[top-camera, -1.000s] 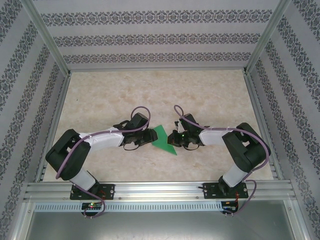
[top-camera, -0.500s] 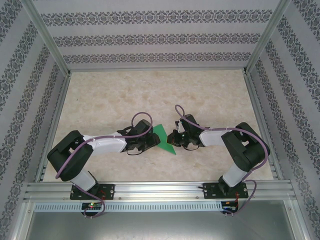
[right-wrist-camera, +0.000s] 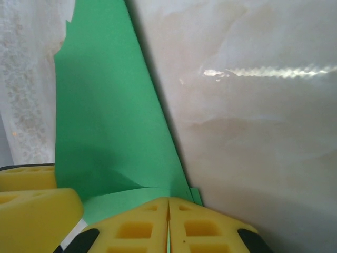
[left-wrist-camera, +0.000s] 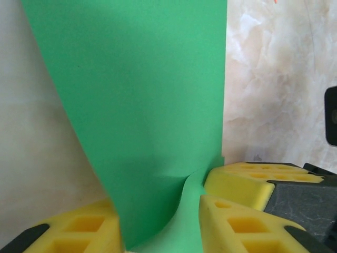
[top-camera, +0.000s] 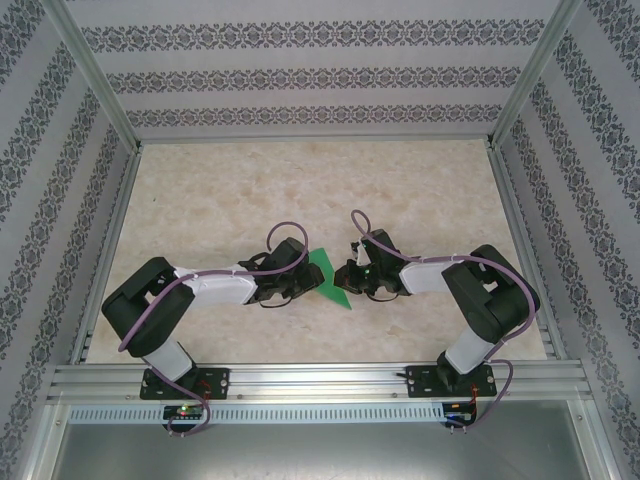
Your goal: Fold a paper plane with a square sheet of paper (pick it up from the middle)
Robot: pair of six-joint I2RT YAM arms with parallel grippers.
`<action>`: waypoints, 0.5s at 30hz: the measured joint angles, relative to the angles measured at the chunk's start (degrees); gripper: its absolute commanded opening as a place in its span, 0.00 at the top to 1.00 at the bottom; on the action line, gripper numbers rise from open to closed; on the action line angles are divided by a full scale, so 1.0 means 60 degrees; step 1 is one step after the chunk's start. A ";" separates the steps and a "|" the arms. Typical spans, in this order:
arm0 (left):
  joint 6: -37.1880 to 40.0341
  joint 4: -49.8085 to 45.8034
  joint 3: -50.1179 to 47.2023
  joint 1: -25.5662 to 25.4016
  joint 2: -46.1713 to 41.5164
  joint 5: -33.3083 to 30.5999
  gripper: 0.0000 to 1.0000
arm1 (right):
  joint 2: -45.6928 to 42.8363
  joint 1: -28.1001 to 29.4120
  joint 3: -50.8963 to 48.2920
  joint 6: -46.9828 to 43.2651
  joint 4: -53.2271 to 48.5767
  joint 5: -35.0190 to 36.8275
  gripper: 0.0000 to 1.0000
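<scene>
Right fingers (right-wrist-camera: 131, 227) pinching paper (right-wrist-camera: 105, 121), left fingers (left-wrist-camera: 239, 221) (apart)

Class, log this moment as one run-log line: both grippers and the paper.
stage: mid-fold | left gripper: open, straddling green paper | right gripper: shut on green paper edge

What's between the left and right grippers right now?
The partly folded green paper spans the gap between the left gripper and the right gripper in the top view. In the right wrist view, the right gripper pinches its edge.
</scene>
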 measured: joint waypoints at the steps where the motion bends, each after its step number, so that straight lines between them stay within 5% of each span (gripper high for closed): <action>1: 0.0000 0.0036 0.0004 0.0000 0.0004 0.0000 0.67 | 0.0004 -0.0007 -0.0033 0.0015 0.0073 -0.0047 0.88; 6: 0.0018 0.0047 0.0106 0.0022 0.0022 -0.0044 0.70 | 0.0040 -0.0007 -0.0040 0.0047 0.0186 -0.0178 0.88; 15: 0.0393 -0.0062 0.0572 0.0532 0.0415 0.0106 0.90 | 0.0073 -0.0066 -0.0040 0.0259 0.0233 -0.0284 0.88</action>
